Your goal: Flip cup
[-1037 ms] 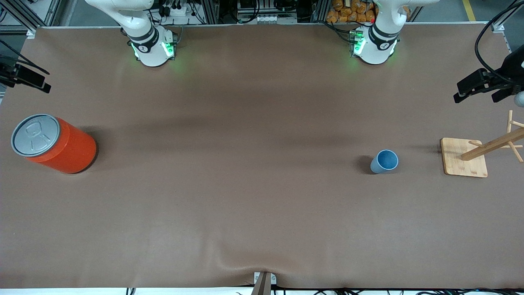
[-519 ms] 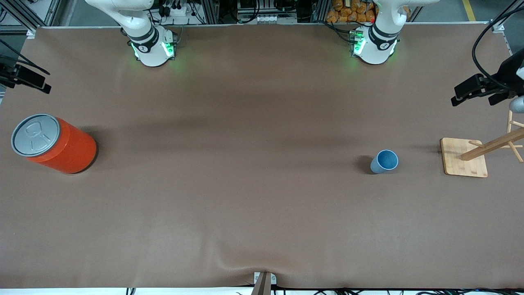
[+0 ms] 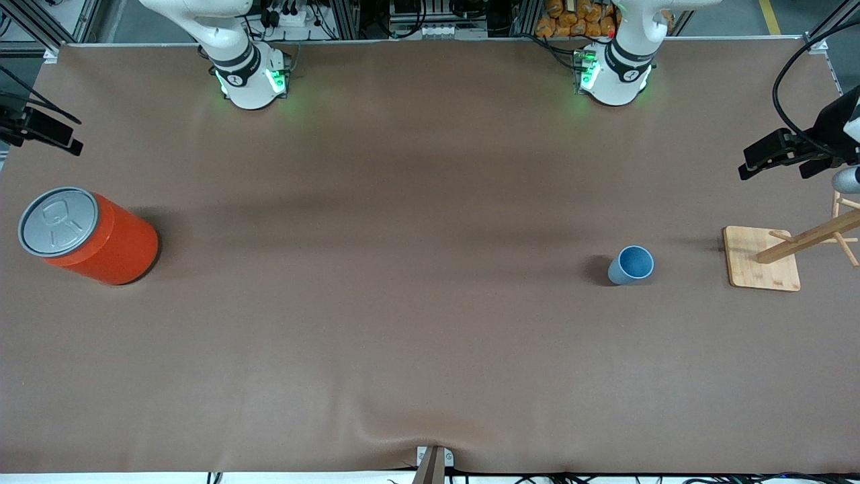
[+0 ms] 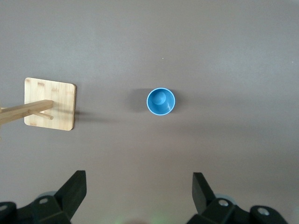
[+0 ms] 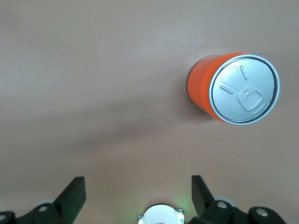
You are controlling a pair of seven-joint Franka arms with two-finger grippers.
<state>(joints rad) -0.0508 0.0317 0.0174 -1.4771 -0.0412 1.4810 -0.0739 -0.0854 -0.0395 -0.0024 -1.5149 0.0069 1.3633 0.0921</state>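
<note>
The cup (image 3: 631,265) is a small light-blue tumbler standing upright with its mouth up, toward the left arm's end of the table. It also shows in the left wrist view (image 4: 161,101), seen from straight above. My left gripper (image 3: 772,168) is open and empty, high in the air near the table's edge at the left arm's end, well apart from the cup; its own view shows it (image 4: 138,184) with jaws wide. My right gripper (image 3: 41,138) is open and empty, high over the right arm's end of the table, and shows in its own view (image 5: 138,186).
A big orange can (image 3: 87,235) with a grey pull-tab lid stands at the right arm's end and shows in the right wrist view (image 5: 233,88). A wooden rack on a square base (image 3: 762,257) stands beside the cup and shows in the left wrist view (image 4: 50,103).
My left gripper has shifted a little toward the wooden rack. The cup, the can and the right gripper have not moved.
</note>
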